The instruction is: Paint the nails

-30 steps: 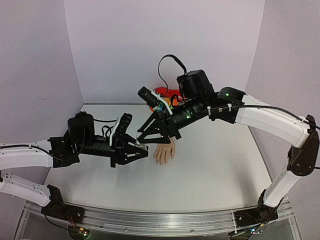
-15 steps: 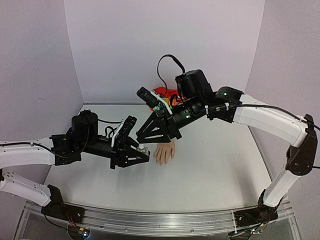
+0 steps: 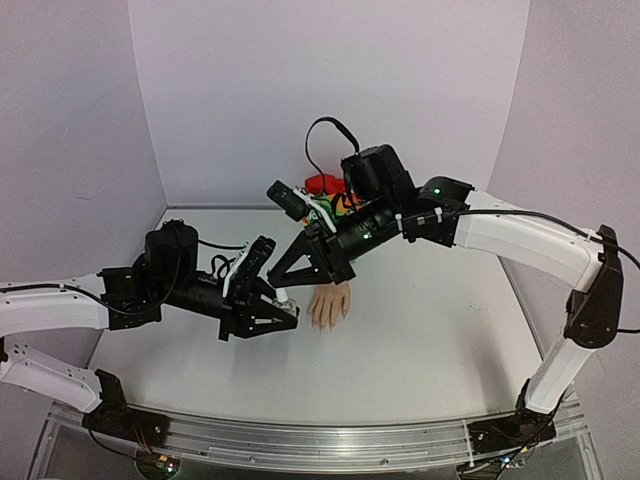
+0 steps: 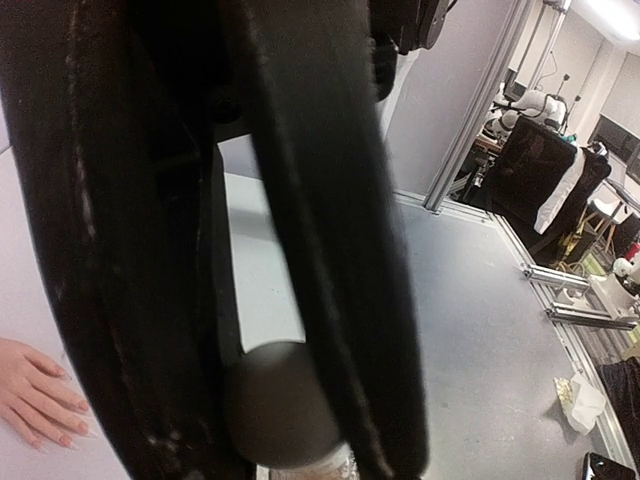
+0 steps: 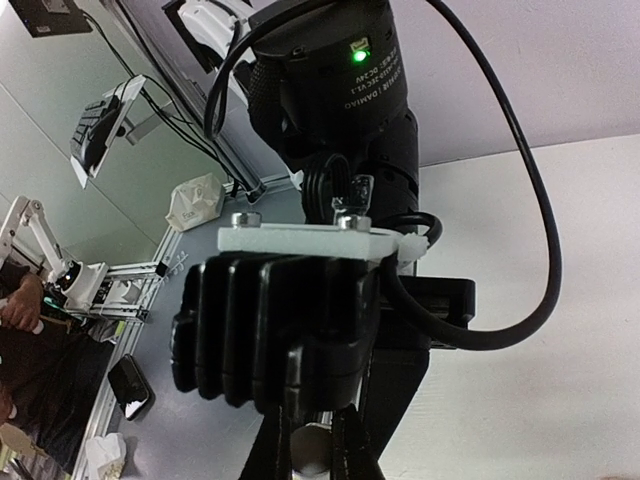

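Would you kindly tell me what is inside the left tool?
A small bottle, its rounded grey top showing between the left tool's fingers. The fingers cover most of its body.

Smooth matt rubbery fake hand (image 3: 328,305), matt white table (image 3: 430,350), brushed metal rail (image 3: 300,441)

your right end effector (image 5: 310,458) sits at the bottom edge, its two dark fingers (image 5: 350,450) pinched onto a small grey cap (image 5: 312,440). just above it you see a ribbed black block (image 5: 270,325), a white bracket (image 5: 310,240) and a black motor (image 5: 330,90) showing a green light. a black cable (image 5: 545,200) loops over the white table (image 5: 570,340).
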### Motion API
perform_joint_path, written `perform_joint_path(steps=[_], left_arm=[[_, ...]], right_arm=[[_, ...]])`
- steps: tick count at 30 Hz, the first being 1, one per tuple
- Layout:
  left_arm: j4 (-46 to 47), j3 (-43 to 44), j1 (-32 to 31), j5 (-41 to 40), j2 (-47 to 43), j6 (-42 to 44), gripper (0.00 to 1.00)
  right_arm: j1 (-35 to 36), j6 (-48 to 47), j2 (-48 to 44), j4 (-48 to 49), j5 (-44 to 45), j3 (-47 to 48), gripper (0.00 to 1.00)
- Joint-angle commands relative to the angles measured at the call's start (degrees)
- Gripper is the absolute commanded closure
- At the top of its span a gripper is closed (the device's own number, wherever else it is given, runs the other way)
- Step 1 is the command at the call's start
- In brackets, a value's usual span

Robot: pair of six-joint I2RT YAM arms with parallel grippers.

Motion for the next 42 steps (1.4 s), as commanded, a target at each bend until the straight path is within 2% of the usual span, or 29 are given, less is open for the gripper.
perform_joint_path(steps=[1, 4, 9, 14, 18, 24, 28, 31, 32, 33, 36, 38, 42], left_arm=[[2.11, 1.93, 0.49, -7.29, -4.44, 0.98, 1.0], [3.56, 0.42, 0.42, -12.97, -7.36, 0.4, 1.0], [5.2, -1.13, 0.48, -24.06, -10.81, -1.42, 1.0], [0.33, 1.78, 0.48, -35.76, -8.99, -1.47, 1.0], [-0.76, 3.06, 0.48, -44.41, -6.07, -0.41, 1.0], [-2.88, 6.87, 0.48, -48.34, 0.92, 1.35, 1.0], [-2.09, 6.77, 0.48, -49.37, 2.56, 1.37, 1.0], [-0.1, 5.39, 0.48, -46.92, 2.14, 1.42, 1.0], [0.6, 4.78, 0.48, -45.86, 1.86, 1.28, 1.0], [1.0, 4.17, 0.48, -44.87, 1.49, 1.2, 1.0], [2.54, 1.99, 0.48, -37.51, -0.04, 1.36, 1.0], [3.12, 0.61, 0.48, -32.56, -1.04, 1.17, 1.0], [2.63, -1.03, 0.57, -24.53, -2.43, 0.92, 1.0]], right_arm=[[0.12, 0.13, 1.29, 0.39, -2.09, -0.15, 1.0], [0.14, 0.98, 0.37, 2.22, 2.74, -3.16, 1.0], [0.3, 9.47, -2.66, 13.36, 11.57, -11.43, 1.0], [2.14, 13.72, -2.66, 13.3, 27.27, -12.11, 1.0], [6.03, 17.66, -0.34, 8.75, 41.77, -8.55, 1.0], [9.91, 23.86, 5.23, -3.05, 57.6, 0.82, 1.0], [11.7, 26.72, 8.34, -9.39, 61.65, 5.73, 1.0], [11.89, 28.17, 8.13, -10.08, 61.89, 5.73, 1.0], [11.84, 28.23, 7.69, -10.07, 61.81, 5.62, 0.98], [11.67, 27.8, 6.97, -10.07, 61.05, 5.59, 0.92], [10.29, 25.93, 3.89, -9.11, 56.63, 4.4, 0.64], [8.86, 23.61, 0.75, -8.37, 52.36, 2.7, 0.49], [6.52, 17.76, -6.7, -5.54, 42.73, -3.56, 0.3]])
